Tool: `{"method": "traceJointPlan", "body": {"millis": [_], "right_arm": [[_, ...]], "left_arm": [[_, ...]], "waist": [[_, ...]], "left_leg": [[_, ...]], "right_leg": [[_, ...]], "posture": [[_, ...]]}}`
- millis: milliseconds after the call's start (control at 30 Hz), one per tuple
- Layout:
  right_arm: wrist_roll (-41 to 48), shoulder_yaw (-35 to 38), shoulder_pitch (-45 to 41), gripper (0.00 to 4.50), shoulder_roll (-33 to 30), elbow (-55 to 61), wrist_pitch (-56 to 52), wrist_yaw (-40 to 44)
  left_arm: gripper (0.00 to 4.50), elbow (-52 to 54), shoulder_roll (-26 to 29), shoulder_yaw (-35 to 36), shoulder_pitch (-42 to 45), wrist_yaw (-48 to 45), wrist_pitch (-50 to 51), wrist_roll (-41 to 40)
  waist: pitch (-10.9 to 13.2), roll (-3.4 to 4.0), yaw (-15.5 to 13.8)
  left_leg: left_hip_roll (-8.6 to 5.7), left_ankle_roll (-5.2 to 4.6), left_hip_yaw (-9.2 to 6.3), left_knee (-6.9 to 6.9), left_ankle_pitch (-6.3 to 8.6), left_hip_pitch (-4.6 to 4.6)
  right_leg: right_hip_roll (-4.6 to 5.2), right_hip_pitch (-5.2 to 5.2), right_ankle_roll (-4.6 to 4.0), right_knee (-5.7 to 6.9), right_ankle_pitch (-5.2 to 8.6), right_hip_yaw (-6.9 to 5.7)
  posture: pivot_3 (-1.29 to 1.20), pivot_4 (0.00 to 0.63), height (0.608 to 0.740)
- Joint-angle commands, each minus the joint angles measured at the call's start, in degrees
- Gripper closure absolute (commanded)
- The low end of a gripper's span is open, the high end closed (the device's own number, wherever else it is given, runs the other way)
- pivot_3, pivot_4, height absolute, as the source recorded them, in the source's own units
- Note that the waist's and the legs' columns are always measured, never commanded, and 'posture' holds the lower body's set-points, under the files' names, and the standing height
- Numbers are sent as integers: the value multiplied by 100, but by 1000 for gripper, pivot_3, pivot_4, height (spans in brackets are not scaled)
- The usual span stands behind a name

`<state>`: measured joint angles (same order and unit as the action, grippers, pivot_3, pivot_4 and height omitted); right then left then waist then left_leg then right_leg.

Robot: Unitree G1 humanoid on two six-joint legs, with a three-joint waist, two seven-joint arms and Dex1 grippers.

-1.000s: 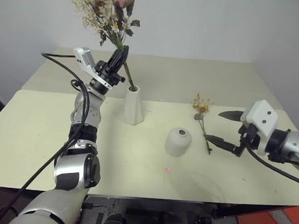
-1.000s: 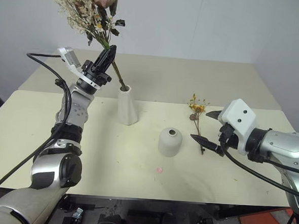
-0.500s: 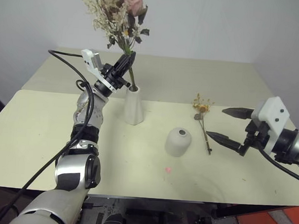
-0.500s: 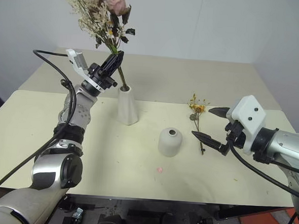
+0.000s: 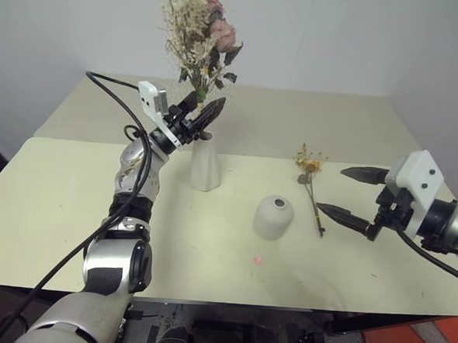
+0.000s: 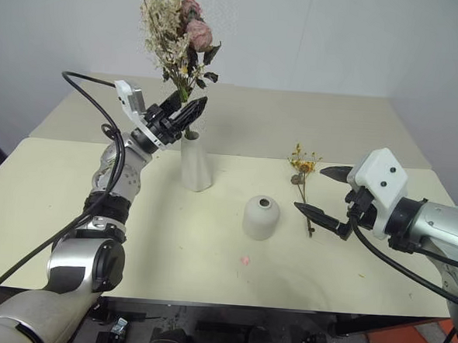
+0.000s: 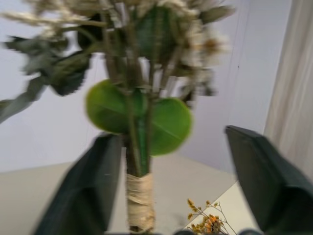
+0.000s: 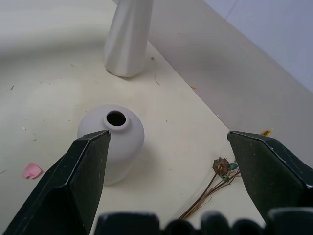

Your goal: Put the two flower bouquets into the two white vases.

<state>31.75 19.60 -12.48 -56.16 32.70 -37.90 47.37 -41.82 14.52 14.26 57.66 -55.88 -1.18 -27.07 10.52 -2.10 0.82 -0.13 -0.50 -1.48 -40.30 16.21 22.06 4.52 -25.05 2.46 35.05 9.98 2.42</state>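
Bushy dried cream-and-pink bouquet stands in the tall tapered white vase, so the left gripper spreads open around its stems; the right gripper, jaws apart, faces the sparse yellow-flowered bunch.

A matt, smooth ceramic look is shown by the tall tapered white vase and the squat domed white vase. Dry, papery sprigs and glossy green leaves are seen on the big bushy bouquet, its stems bound in rough tan twine. The cream table top appears matt.
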Motion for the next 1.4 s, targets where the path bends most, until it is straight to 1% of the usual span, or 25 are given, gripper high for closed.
{"method": "traceJointPlan", "body": {"millis": [33,100,200,267,333,433,533,600,667,767,833,933,1067,1200,1400], "right_arm": [[7,293,47,0,-106,154,75,-3],[2,355,127,0,-135,160,66,26],[-25,408,228,0,-175,122,107,75],[-52,325,158,0,-195,56,129,59],[-93,227,69,0,-202,12,139,33],[-122,131,-48,0,-193,-35,139,16],[-127,56,-173,0,-185,-167,-60,-80],[-109,-105,-388,0,-211,-402,-398,-218],[-138,-422,-771,0,-204,-745,-839,-380],[-339,-1166,-1597,0,-160,-1498,-1420,-471],[-563,-1715,-2302,0,-5,-2195,-1707,-492],[-1030,-2561,-3301,0,321,-3409,-1954,-393],[-1745,-3425,-4324,0,986,-5235,-1737,-300],[-2321,-3756,-5002,0,1643,-6818,-1321,-360],[-2873,-3998,-5361,0,2078,-7882,-872,-125]], "left_arm": [[14,776,426,-133,-238,-387,682,-136],[14,1086,692,-218,-446,-541,941,-111],[14,1436,992,-195,-694,-683,1003,-116],[14,1532,1130,-41,-689,-476,1245,-227],[14,1648,1303,-90,-739,-383,1264,-71],[14,2059,1760,-257,-1013,-509,1214,193],[14,2549,2269,-144,-1350,-678,1141,196],[14,2889,2604,40,-1568,-945,1126,14],[14,3224,3001,210,-1735,-1279,1448,-308],[14,3776,3611,348,-2060,-1811,1710,-628],[14,4066,3830,385,-2169,-1830,1948,-780],[14,4442,4035,326,-2399,-1863,1953,-702],[14,4825,4002,353,-2739,-1845,1972,-827],[14,5115,3900,364,-3047,-1736,2109,-960],[14,5565,3836,351,-3418,-1552,2112,-977]], "waist": [[0,0,25],[0,0,23],[-1,1,10],[-1,1,-12],[-1,1,-38],[-1,2,-24],[-1,3,21],[-1,3,30],[-1,3,48],[-1,4,36],[-1,6,35],[0,7,27],[0,7,42],[0,8,81],[1,10,130]], "left_leg": [[2,0,0,0,0,0],[5,0,0,0,0,-1],[6,0,0,0,0,-5],[5,0,0,-3,0,-5],[5,0,-1,-6,0,-4],[6,0,-1,-5,0,-4],[7,0,0,-2,0,-4],[8,0,1,-3,0,-4],[10,0,3,-3,0,-5],[12,0,5,-5,0,-8],[12,0,9,-3,0,-14],[12,0,10,-2,0,-20],[13,1,10,2,0,-11],[14,1,9,6,0,2],[10,2,7,9,-1,29]], "right_leg": [[-2,-1,0,2,0,2],[-5,-2,0,5,0,2],[-5,-2,0,5,0,2],[-3,-1,0,4,0,2],[-2,1,0,2,0,-2],[-4,1,0,3,0,-1],[-5,-2,-1,5,0,2],[-4,-3,-1,4,0,2],[-5,-5,-2,2,1,3],[-4,-7,-6,-5,3,2],[-3,-7,-9,-5,5,4],[-5,-4,-10,-2,6,4],[-7,-13,-15,-3,7,1],[-7,-22,-17,4,7,-1],[-3,-44,-16,5,5,-2]], "posture": [[0,150,740],[0,150,740],[0,150,740],[0,150,740],[0,150,740],[0,150,740],[0,150,740],[0,150,740],[0,150,740],[0,150,740],[0,150,740],[0,150,740],[0,150,740],[0,150,740],[0,150,740]]}}
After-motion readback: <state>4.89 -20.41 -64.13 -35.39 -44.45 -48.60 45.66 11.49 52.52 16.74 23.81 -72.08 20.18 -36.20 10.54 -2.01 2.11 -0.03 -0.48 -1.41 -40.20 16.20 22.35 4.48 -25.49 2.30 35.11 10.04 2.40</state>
